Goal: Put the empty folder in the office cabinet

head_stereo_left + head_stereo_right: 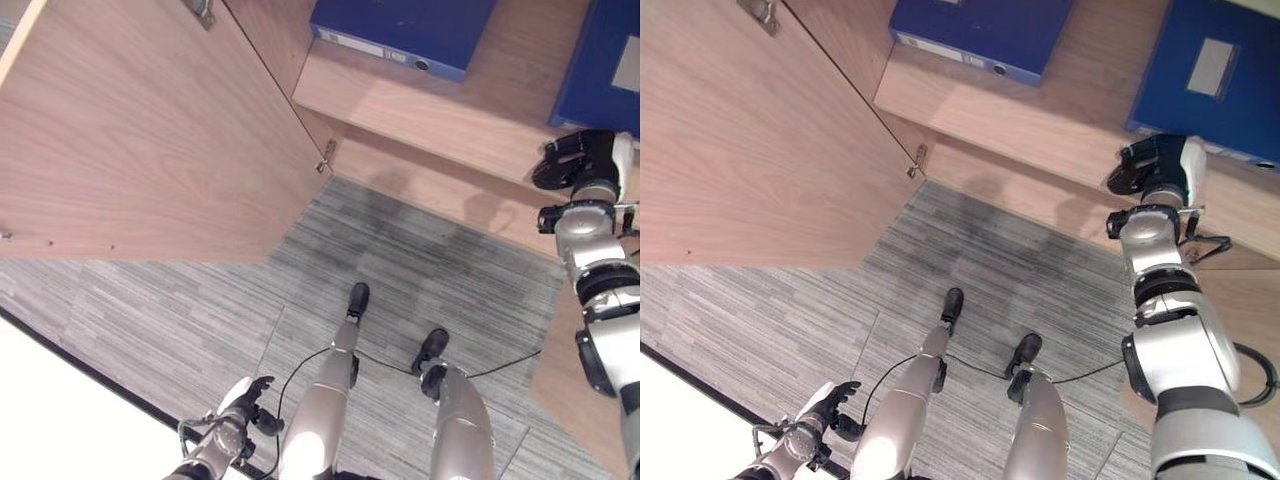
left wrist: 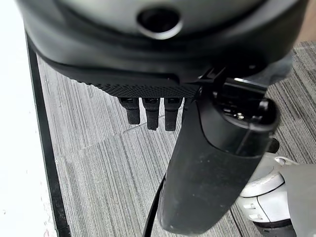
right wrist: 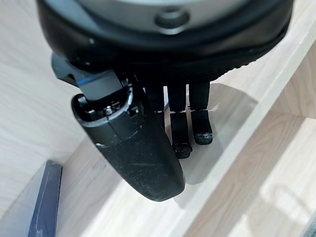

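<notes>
- At the far left the cabinet door (image 1: 140,130) stands swung wide open, its pale wood face angled over the grey striped carpet (image 1: 400,270).
- Low down on the left, the left robot hand (image 1: 243,402) hangs by the robot's side above the carpet. In its wrist view the fingers (image 2: 150,112) point loosely down and the thumb lies apart from them, gripping nothing.
- A hinge (image 1: 325,155) shows at the door's inner edge, where the door meets the cabinet body.
- On the cabinet shelf (image 1: 1060,120), towards its left part, a blue folder (image 1: 985,30) lies flat with its labelled spine facing out.
- Further right on the same shelf a second blue folder (image 1: 1220,75) lies flat, with a pale label on its cover. I cannot tell which of the two is the empty one.
- At the right, the right robot hand (image 1: 1155,165) is raised to the front edge of the shelf, just below and near the right-hand folder and apart from it.
- In its wrist view the fingers (image 3: 200,126) are curled closed over the bare wood, the thumb beside them, holding nothing. A dark blue folder edge (image 3: 47,197) shows off to one side on the shelf.
</notes>
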Motion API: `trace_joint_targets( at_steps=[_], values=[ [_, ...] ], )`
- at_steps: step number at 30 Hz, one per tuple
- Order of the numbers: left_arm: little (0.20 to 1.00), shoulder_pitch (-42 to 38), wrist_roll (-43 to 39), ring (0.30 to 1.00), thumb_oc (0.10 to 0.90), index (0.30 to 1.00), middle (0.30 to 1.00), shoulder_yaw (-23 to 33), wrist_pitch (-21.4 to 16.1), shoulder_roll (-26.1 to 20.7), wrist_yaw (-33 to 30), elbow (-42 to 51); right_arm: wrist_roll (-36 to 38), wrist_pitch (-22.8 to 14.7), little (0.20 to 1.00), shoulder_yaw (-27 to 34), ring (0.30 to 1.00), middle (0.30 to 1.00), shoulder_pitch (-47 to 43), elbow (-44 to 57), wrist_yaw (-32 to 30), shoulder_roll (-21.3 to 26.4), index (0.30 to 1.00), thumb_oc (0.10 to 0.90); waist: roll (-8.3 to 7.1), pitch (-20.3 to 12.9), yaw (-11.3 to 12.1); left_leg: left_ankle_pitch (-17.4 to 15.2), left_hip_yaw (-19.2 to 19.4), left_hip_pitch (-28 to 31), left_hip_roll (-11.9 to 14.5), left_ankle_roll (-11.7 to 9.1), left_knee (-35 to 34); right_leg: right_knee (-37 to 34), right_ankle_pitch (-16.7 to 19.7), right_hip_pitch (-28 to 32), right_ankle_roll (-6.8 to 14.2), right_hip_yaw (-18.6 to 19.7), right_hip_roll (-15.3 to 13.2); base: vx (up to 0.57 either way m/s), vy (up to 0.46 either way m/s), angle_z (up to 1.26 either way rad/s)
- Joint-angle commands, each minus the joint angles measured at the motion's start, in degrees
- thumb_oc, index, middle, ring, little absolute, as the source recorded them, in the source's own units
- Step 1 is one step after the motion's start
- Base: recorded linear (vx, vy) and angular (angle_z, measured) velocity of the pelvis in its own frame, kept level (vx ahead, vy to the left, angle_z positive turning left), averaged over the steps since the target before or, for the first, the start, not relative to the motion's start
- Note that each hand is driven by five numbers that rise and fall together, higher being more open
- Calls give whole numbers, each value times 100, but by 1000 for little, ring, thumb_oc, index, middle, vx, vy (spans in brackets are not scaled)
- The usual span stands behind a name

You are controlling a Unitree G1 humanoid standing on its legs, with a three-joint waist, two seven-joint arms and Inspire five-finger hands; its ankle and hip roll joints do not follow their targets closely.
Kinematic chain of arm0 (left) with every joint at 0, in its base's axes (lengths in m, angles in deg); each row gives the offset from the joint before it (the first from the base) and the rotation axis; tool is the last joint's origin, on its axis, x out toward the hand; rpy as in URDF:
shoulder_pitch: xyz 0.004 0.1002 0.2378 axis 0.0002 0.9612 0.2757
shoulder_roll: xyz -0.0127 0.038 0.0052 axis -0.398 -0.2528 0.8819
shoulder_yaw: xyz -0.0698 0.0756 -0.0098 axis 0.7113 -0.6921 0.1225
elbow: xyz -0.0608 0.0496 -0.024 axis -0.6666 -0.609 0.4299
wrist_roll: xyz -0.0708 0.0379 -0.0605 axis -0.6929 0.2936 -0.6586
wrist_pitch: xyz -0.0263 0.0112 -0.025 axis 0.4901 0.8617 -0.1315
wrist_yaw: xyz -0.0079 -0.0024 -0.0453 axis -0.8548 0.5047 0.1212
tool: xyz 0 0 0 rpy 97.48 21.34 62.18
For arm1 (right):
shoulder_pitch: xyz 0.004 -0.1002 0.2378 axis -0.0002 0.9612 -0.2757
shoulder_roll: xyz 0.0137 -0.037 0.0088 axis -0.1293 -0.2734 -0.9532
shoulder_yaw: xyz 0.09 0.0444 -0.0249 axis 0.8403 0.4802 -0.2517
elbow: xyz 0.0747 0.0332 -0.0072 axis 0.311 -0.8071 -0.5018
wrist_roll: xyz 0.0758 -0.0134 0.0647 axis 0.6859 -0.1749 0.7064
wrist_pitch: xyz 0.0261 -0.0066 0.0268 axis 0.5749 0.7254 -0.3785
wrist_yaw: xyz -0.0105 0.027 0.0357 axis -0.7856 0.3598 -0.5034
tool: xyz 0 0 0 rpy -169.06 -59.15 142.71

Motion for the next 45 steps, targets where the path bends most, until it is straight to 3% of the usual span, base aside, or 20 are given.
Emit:
trace_joint_targets(
  at_steps=[1, 8, 10, 17, 24, 26, 27, 28, 31, 32, 36, 38, 39, 40, 41, 45],
  values=[
    [900, 154, -237, 900, 800, 900, 900, -154, 51, -314, -67, -185, 237, -141, 300, -298, 300, 300, -375, -34, -171, 881, 300, 400, 168, -26, 64, -1012, 241, 90, 173, -280, 638, -824, -8, 385, 589, 54, -83, 0, 0, 0],
    [900, 254, -198, 900, 800, 900, 900, -164, 23, -367, -37, -218, 298, -123, 300, -624, 300, 300, -914, -163, -162, 1331, 300, 400, 216, -106, 100, -922, 230, 102, 172, -284, 385, -801, -18, 268, 605, 43, -111, 19, 0, 1],
    [900, 184, -232, 900, 800, 900, 900, -138, 38, -443, -25, -295, 252, -117, 300, -1045, 300, 300, -1578, -197, -155, 1525, 300, 400, 155, -196, 117, -890, 201, 141, 182, -291, 269, -846, 1, 236, 610, 42, -102, 45, -12, 0],
    [900, 155, -151, 900, 800, 900, 900, -157, 47, -548, -51, -433, 395, -116, 300, -1677, 300, 300, -2543, -357, -102, 1696, 300, 400, 0, -348, 153, -915, 158, 154, 166, -295, 248, -861, 12, 228, 600, 20, -88, 27, -15, -1],
    [900, 112, -150, 900, 800, 900, 900, -115, 69, -548, -101, -561, 656, -267, 300, -1668, 300, 300, -2633, -89, -166, 1542, 300, 400, -116, -391, 155, -974, 191, 146, 177, -289, 325, -876, 25, 257, 599, 54, -71, 12, -5, 0],
    [900, -84, -304, 900, 800, 900, 900, 87, 132, -482, -133, -664, 771, -380, 300, -1358, 300, 300, -2172, 484, -213, 1324, 300, 400, -209, -421, 84, -1022, 191, 195, 187, -268, 386, -913, 16, 392, 576, 70, -39, 40, 26, 0],
    [900, -192, -392, 900, 800, 900, 900, 245, 192, -386, -199, -731, 769, -522, 300, -883, 300, 300, -1543, 1316, -367, 1162, 300, 400, -297, -449, 23, -1065, 193, 270, 185, -249, 411, -961, 28, 508, 568, 76, -10, 36, 24, 0],
    [900, -189, -392, 900, 800, 900, 900, 240, 192, -394, -199, -730, 764, -519, 300, -864, 300, 300, -1522, 1328, -371, 1164, 300, 400, -303, -452, 29, -1065, 193, 272, 185, -249, 410, -963, 28, 510, 568, 77, -10, 0, 0, 0],
    [900, -259, -366, 900, 800, 900, 900, 565, 278, -157, -245, -770, 232, -855, 300, 542, 300, 300, 545, 3338, -684, 662, 300, 400, -470, -537, -142, -1195, 181, 516, 195, -202, 427, -1195, 61, 882, 555, 37, 44, 28, 16, 1],
    [900, -256, -367, 900, 800, 900, 900, 557, 278, -165, -244, -769, 226, -849, 300, 562, 300, 300, 569, 3353, -686, 660, 300, 400, -476, -541, -133, -1195, 182, 519, 195, -202, 425, -1198, 62, 885, 555, 37, 45, 48, -2, 9],
    [900, -359, -423, 900, 800, 900, 900, 994, 366, 4, -215, -819, -299, -1043, 300, 1572, 300, 300, 2753, 4699, -549, -183, 300, 400, -667, -696, -382, -1280, 150, 749, 223, -155, 420, -1319, 81, 1197, 555, -9, 62, 63, 17, 4],
    [900, -260, -377, 900, 800, 900, 900, 1087, 403, 203, -173, -841, -621, -1112, 300, 1756, 300, 300, 3711, 5144, -573, -780, 300, 400, -749, -750, -490, -1331, 172, 862, 238, -142, 444, -1370, 87, 1350, 558, 4, 68, 68, 32, 5],
    [900, -193, -370, 900, 800, 900, 900, 1172, 455, 296, -171, -886, -632, -1113, 853, 1792, 853, 853, 4425, 5254, -514, -1371, 853, 769, -829, -819, -583, -1354, 203, 1019, 276, -140, 430, -1442, 113, 1503, 564, 13, 86, 67, 30, 5],
    [900, -174, -369, 900, 800, 900, 900, 1163, 455, 287, -172, -882, -639, -1103, 900, 1800, 900, 900, 4457, 5279, -514, -1384, 900, 800, -834, -828, -578, -1350, 202, 1033, 278, -140, 419, -1460, 120, 1521, 565, 9, 90, 75, 54, -1],
    [900, -75, -325, 900, 800, 900, 900, 1255, 486, 395, -173, -913, -666, -1039, 900, 1742, 900, 900, 5041, 5409, -391, -1729, 900, 800, -927, -929, -686, -1365, 241, 1252, 333, -158, 378, -1599, 148, 1751, 576, 25, 114, 14, 43, -9],
    [900, 68, -227, 900, 800, 900, 900, 1282, 500, 501, -195, -944, -897, -894, 900, 1461, 900, 900, 5667, 5090, -300, -1945, 900, 800, -1034, -1155, -875, -1360, 361, 1734, 401, -156, 248, -1814, 249, 2157, 599, 40, 177, 37, 45, -12]
  ],
)
